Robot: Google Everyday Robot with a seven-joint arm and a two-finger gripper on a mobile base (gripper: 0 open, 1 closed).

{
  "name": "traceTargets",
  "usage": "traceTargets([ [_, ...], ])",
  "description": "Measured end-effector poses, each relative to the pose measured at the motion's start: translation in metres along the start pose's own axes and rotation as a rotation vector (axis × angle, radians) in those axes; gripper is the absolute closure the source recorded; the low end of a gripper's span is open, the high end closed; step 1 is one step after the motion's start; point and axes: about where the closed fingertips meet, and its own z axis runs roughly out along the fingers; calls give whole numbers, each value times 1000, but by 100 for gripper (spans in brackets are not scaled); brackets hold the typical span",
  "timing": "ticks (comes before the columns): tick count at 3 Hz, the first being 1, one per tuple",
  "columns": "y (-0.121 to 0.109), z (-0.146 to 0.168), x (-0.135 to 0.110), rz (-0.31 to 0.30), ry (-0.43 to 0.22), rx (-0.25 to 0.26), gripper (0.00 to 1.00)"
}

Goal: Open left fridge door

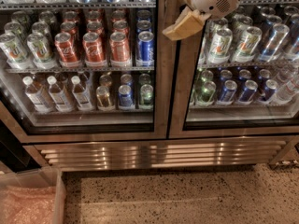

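Steel and glass: the left fridge door point(88, 64) fills the left half of the frame, with red soda cans point(93, 48) and small water bottles point(58, 92) showing behind its pane.
Door state: shut, by my judgement; its right edge lies flush beside the right door point(238, 55), with no gap at the seam.
Jaws: upper centre of the frame, under my white wrist point(210, 1), with the tan tip slanting down-left across the centre steel strip where the doors meet.
Jaw opening: I cannot tell whether they are wide or narrow.
Contact: unclear whether I touch the frame or hang just before it.
Done: the approach to the door's opening edge, as I judge it.
Left: getting a hold on that edge, then swinging the door outward.
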Motion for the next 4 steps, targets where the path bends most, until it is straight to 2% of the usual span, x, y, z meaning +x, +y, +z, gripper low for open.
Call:
traceTargets([
  [1,0,0,0,0,0,0,89],
  [2,0,0,0,0,0,0,100],
  [4,-3,-4,5,0,0,1,100],
])
